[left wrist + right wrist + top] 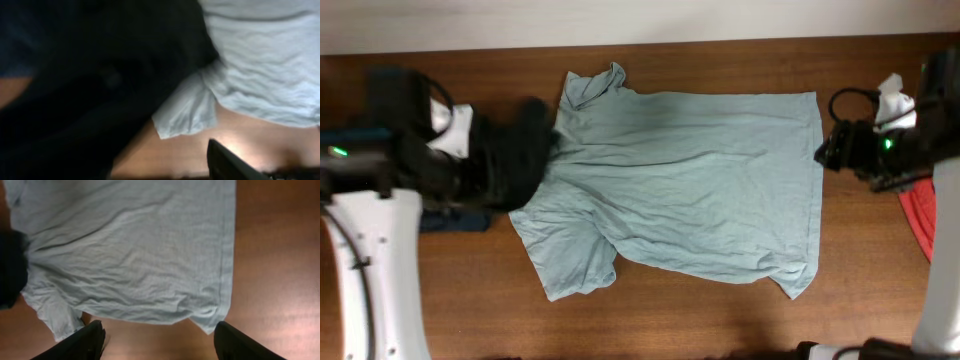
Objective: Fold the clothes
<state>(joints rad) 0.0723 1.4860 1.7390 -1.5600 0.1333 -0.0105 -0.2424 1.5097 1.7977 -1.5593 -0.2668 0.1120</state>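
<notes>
The pale grey-blue T-shirt (690, 185) lies spread flat on the wooden table, collar to the left and hem to the right. My left gripper (536, 128) is high at the shirt's collar and shoulder. In the left wrist view (160, 155) only one finger shows, set wide, with a black garment at the gripper and a sleeve (187, 112) just ahead. My right gripper (826, 150) hovers just off the hem. It is open and empty over bare wood in the right wrist view (157, 330), the hem corner (212, 322) between its fingers.
A navy garment (455, 222) lies partly under my left arm at the left. A red garment (920, 222) lies at the table's right edge under my right arm. The table's far edge (720, 42) runs along the back.
</notes>
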